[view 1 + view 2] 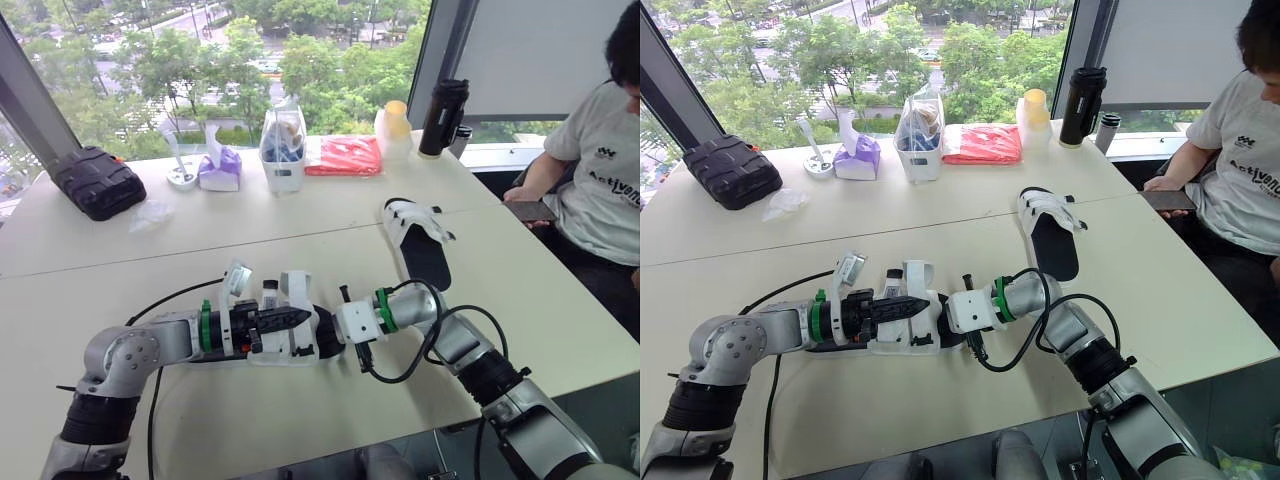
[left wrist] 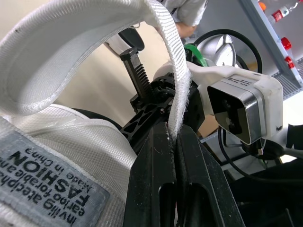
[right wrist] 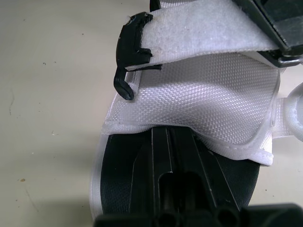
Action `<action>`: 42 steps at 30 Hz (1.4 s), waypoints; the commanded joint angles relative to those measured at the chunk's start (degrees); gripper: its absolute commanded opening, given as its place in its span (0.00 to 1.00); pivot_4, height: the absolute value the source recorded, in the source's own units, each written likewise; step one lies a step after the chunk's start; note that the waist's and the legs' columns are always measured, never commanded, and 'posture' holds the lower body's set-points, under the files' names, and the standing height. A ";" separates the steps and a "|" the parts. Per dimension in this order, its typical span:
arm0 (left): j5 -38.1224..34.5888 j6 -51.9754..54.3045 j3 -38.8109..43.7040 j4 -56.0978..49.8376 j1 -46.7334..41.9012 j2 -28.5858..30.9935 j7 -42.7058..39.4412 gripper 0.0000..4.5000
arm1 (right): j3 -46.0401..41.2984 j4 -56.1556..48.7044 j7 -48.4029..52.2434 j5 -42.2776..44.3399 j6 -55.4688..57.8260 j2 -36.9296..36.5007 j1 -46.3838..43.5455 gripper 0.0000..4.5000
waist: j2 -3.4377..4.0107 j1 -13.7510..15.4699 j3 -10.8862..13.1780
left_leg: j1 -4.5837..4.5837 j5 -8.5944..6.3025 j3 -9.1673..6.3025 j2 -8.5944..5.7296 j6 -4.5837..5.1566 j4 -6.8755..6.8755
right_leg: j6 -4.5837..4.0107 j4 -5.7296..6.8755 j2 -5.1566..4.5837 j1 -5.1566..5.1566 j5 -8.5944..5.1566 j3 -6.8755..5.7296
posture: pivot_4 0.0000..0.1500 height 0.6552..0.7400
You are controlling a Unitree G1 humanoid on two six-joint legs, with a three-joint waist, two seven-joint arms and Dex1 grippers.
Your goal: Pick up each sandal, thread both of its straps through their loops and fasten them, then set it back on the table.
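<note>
Beige worktop [image 1: 250,430] beside windows [image 1: 200,60], white sandal [image 1: 296,288] near its front edge, left end effector [image 2: 173,137] pinching sandal's strap [image 2: 85,52], right end effector [image 3: 169,142] pressed together on black footbed [image 3: 118,189], 2nd sandal [image 1: 420,250] farther back.

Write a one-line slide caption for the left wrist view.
Left pincer shut on the white strap of a sandal.

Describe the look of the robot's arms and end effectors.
Both the left arm and right arm are silver-grey with black joint sections and a green ring at each wrist. The left end effector and right end effector have black fingers beside white camera housings. Black cables run along both arms.
</note>
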 commanded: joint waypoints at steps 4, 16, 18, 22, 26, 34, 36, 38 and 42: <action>1.61 -1.34 0.90 1.26 -0.81 -0.29 -1.20 0.01 | 4.00 0.19 2.02 -2.09 0.73 -0.41 2.24 0.00 | 0.00 0.01 0.00 | 0.00 0.00 0.00 0.00 0.00 0.00 | 0.00 0.00 0.00 0.00 0.00 0.00 | 1.00 1.00; 2.82 -1.47 0.69 1.95 -1.65 -1.20 -1.71 0.01 | 4.12 -0.08 1.83 -2.23 0.91 -0.42 2.54 0.00 | 0.00 0.10 0.00 | 0.00 0.00 0.00 0.00 0.00 0.00 | 0.00 0.00 -0.01 0.00 0.00 0.00 | 1.00 1.00; 2.77 -0.82 0.37 1.55 -1.29 -0.76 -2.41 0.01 | 4.13 -0.05 1.84 -2.25 0.93 -0.43 2.51 0.00 | 0.00 0.09 0.00 | 0.00 0.00 0.00 -0.01 0.00 0.00 | 0.00 0.00 -0.01 0.00 0.00 0.00 | 1.00 1.00; 2.53 0.14 -0.03 1.00 -0.59 0.17 -3.76 0.01 | 4.07 0.10 1.79 -2.28 0.86 -0.41 2.40 0.00 | 0.00 0.03 0.00 | 0.00 0.00 0.00 -0.01 0.00 0.00 | 0.00 0.00 -0.01 0.00 0.00 0.00 | 1.00 1.00; 1.01 1.25 1.32 1.74 -1.19 -0.60 -3.26 0.01 | 4.13 0.11 1.77 -2.36 0.80 -0.39 2.44 0.00 | 0.00 0.01 0.00 | 0.00 -0.01 0.00 0.00 0.00 0.00 | 0.00 -0.01 -0.01 0.00 0.00 0.00 | 1.00 1.00; -1.05 4.50 1.95 1.61 -1.86 -0.54 -3.65 0.01 | 4.12 0.12 1.71 -2.42 0.76 -0.35 2.35 0.00 | 0.00 0.00 0.00 | 0.00 -0.01 -0.01 0.00 0.00 0.00 | 0.01 -0.01 -0.01 0.00 0.00 0.00 | 1.00 1.00; -0.63 4.64 1.67 1.18 -1.65 -0.25 -4.01 0.01 | 4.12 0.07 1.65 -2.47 0.79 -0.37 2.41 0.00 | 0.00 0.00 0.00 | 0.00 -0.01 -0.01 -0.01 0.00 0.00 | 0.01 -0.01 -0.01 0.00 0.00 -0.01 | 1.00 1.00; -0.48 4.64 1.90 1.31 -1.69 -0.46 -3.64 0.01 | 4.13 -0.03 1.65 -2.44 0.83 -0.39 2.51 0.00 | 0.00 0.00 0.00 | 0.00 -0.01 -0.01 0.00 0.00 0.00 | 0.01 -0.01 -0.01 0.00 0.00 -0.01 | 1.00 1.00; 1.32 3.64 0.48 0.73 -1.58 0.90 -5.25 0.01 | 4.18 -0.14 1.66 -2.43 0.83 -0.35 2.60 0.00 | 0.00 -0.02 0.00 | 0.00 -0.01 -0.01 0.00 0.00 0.00 | 0.00 -0.01 0.00 0.00 0.00 0.00 | 1.00 1.00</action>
